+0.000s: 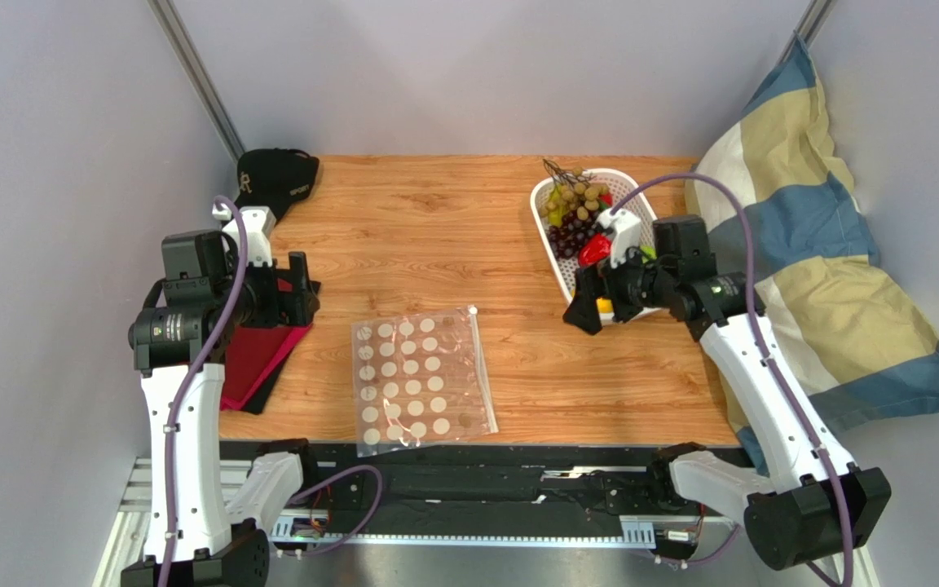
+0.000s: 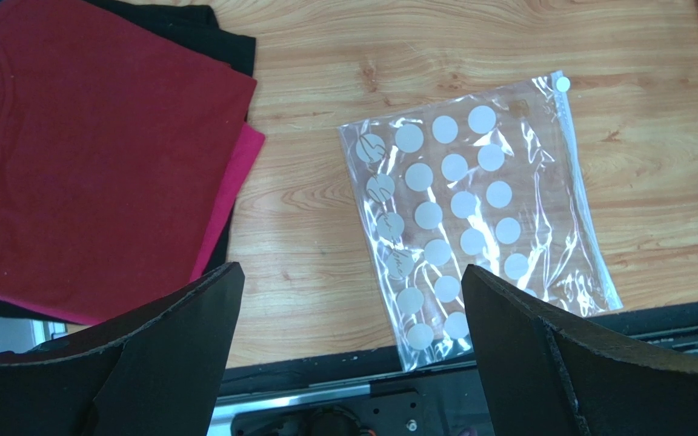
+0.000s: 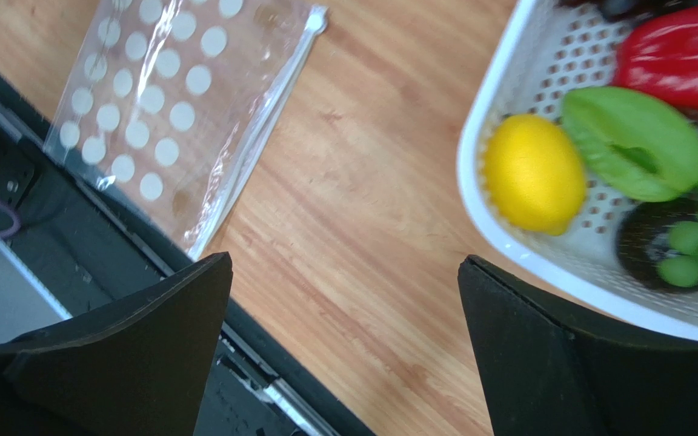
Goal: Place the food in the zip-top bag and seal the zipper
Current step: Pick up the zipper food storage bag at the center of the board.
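A: White shells on the left arm [image 1: 187, 416] and right arm [image 1: 762, 391], with chunky black housings at the joints and bases.
B: And a purple cable [image 1: 237, 263] running along each. Up close, left pincer [image 2: 348, 363] and right pincer [image 3: 343, 363]: broad matte-black wedge fingers [image 2: 143, 363], rough-edged.

red pepper [image 3: 680, 54] cropped; basket [image 3: 589, 272] partly cut off

Open wood [image 3: 362, 182] between zip-top bag [image 3: 157, 91] and basket [image 3: 544, 54], apparently.
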Controlling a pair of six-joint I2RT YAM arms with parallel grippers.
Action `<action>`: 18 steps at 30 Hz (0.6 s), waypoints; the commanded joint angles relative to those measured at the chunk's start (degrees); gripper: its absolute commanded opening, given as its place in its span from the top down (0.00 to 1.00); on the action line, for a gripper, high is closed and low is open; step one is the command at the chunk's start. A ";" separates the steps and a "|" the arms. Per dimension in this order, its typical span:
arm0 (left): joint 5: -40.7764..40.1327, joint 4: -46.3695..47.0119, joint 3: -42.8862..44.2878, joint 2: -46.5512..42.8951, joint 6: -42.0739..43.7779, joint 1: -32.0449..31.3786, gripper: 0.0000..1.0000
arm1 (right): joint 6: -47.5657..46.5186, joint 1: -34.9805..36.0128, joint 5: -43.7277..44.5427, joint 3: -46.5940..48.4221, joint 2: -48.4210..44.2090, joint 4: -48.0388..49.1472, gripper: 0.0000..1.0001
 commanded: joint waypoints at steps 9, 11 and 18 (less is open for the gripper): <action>-8.02 3.70 -1.17 -1.99 -2.18 0.09 0.01 | 6.00 15.60 3.31 -7.90 5.09 9.19 0.00; -7.67 3.97 -2.05 -2.79 -1.57 0.00 0.01 | 6.88 18.49 5.23 -9.39 6.75 11.30 0.01; -7.93 5.20 -4.86 -4.81 -0.86 -0.08 0.01 | 9.08 27.20 16.30 -12.21 12.64 18.76 0.07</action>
